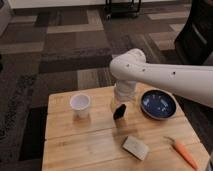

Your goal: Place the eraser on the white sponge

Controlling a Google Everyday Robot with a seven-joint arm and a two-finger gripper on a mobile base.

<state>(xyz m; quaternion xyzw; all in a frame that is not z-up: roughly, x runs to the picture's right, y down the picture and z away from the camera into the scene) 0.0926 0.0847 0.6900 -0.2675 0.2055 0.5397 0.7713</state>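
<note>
Gripper hangs under the white arm, above the small black rectangular eraser, just right of the white round cup. Whether it's clamped, I can't tell. I'd grip it if it isn't, lift clear, carry it near-right, and lower it squarely onto the flat off-white rectangular sponge.

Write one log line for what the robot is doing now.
gripper: over table middle, above eraser | white sponge: nearer table front, bare | status: eraser not yet on white sponge

Office-like: carpet tiles, wooden table; jaws above table middle.
</note>
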